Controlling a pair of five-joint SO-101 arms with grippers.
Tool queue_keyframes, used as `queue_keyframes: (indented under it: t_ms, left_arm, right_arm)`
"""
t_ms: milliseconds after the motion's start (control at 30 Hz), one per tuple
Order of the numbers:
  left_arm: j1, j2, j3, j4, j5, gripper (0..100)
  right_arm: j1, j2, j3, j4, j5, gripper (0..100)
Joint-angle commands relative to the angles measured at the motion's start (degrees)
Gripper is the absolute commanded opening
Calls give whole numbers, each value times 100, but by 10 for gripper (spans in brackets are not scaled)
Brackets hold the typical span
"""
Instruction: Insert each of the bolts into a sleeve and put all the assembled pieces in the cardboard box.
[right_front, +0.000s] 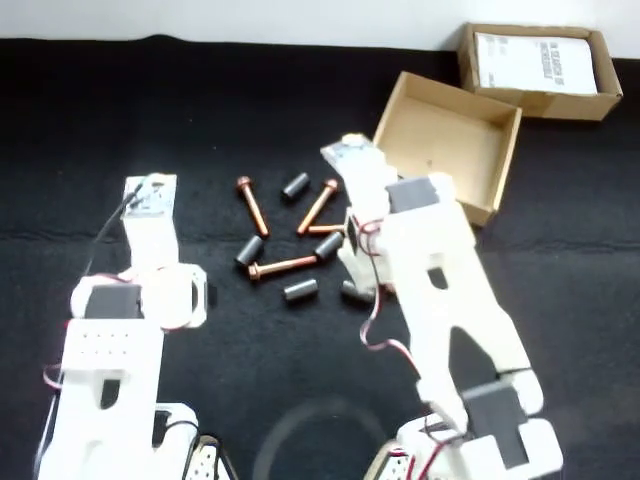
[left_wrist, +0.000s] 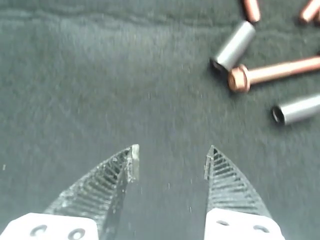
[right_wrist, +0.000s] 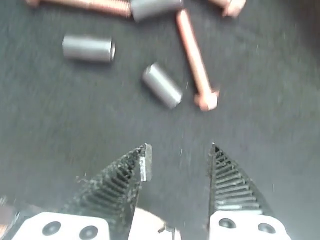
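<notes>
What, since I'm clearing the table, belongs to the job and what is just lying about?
Job: copper bolts, grey sleeves, open cardboard box.
Lying about: second box at the back, holding a printed sheet.

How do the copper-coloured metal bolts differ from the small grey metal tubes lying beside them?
The copper-coloured metal bolts are long and slim; the grey metal sleeves are short and thicker. Each bolt has a wider head at one end; each sleeve is a plain hollow tube, open at the end. Both kinds lie flat, scattered on the black cloth.
</notes>
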Motion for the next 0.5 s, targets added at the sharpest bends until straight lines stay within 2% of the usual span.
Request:
queue_keyframes:
  t_ms: [0, 100, 233, 467]
  left_arm:
    - [-101, 444, -127, -730, 105, 224]
    - [-75, 664, 180, -1380, 668, 227]
    - [-92, 725, 681, -2004, 765, 227]
    - [-101, 752, 1218, -2690, 747, 227]
  right_arm:
    - [-251, 462, -251, -541, -9, 183]
    - [-655, 848, -268, -681, 176, 183]
    - [-1174, 1279, -268, -716, 747, 183]
    - [-1015, 1587, -251, -725, 879, 183]
